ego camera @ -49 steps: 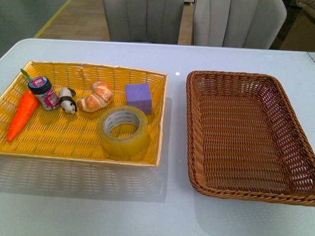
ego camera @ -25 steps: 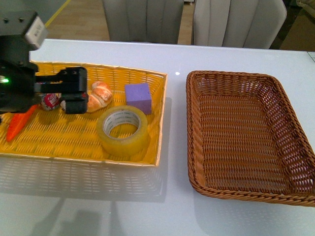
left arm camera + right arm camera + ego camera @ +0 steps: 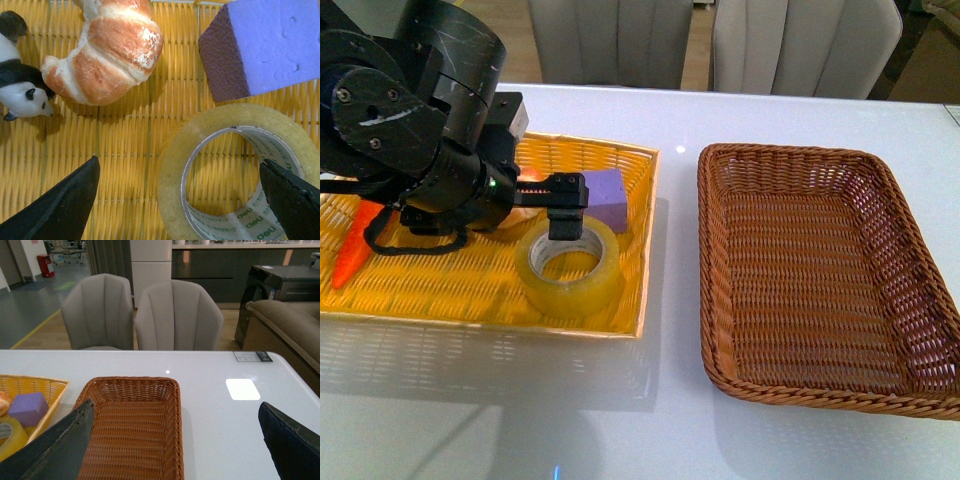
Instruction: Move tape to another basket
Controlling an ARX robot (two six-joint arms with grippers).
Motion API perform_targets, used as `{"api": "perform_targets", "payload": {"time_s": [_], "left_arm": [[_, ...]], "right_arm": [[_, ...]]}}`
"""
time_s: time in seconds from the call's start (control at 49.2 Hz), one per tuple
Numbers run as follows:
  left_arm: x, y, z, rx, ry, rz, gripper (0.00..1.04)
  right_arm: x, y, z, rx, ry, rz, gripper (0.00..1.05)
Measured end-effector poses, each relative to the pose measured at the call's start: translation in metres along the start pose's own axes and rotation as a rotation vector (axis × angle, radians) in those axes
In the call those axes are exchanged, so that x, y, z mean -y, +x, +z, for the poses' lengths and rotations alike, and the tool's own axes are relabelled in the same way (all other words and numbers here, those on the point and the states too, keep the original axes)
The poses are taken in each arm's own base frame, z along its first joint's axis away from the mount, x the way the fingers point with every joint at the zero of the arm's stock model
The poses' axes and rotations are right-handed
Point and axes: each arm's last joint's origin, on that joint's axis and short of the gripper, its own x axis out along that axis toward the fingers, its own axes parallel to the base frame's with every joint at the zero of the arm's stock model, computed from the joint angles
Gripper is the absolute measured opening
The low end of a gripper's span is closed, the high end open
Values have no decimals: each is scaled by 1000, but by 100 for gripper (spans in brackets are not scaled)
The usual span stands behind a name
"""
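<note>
Down in the yellow tray (image 3: pixel 440 290), near its front right corner: the tape (image 3: pixel 570 266), flat on its side with the hole up, not in the basket (image 3: pixel 790 152) yet. A see-through yellow roll, with a white ring inside and small green letters on the ring. Just behind the tape, very close to it: a purple block (image 3: pixel 270 45). Beside the block, a croissant (image 3: pixel 107 55), and next to that a small panda (image 3: pixel 20 85). At the far left of the tray, partly hidden by the big black arm (image 3: pixel 410 110): an orange carrot (image 3: pixel 355 245). Right above the tape: the left claw (image 3: pixel 179 162), spread wide and gripping nothing. One black finger (image 3: pixel 60 205) out past the outer side of the roll, over bare tray. The other finger (image 3: pixel 295 200) over the far side of the hole, by the white ring. Cannot tell if either finger touches the tape. To the right of the tray, a little apart from it on the white bench (image 3: pixel 770 110): the brown basket, with low woven sides. Over the bench, near the close end of the basket: the right claw (image 3: pixel 175 405), also spread wide, gripping nothing, well apart from the tape. Beyond the far edge of the bench: two grey chairs (image 3: pixel 177 315), side by side.
</note>
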Motion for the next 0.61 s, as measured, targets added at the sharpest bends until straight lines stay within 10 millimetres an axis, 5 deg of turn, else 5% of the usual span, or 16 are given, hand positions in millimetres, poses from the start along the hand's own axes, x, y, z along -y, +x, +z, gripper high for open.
{"api": "perform_targets", "payload": {"time_s": [0.528, 0.61], "left_arm": [[0, 31, -8, -63, -18, 16, 96], [0, 36, -14, -86, -14, 23, 80]], "right_arm": [[0, 0, 0, 0, 0, 0, 96], [0, 0, 0, 0, 0, 0, 96]]}}
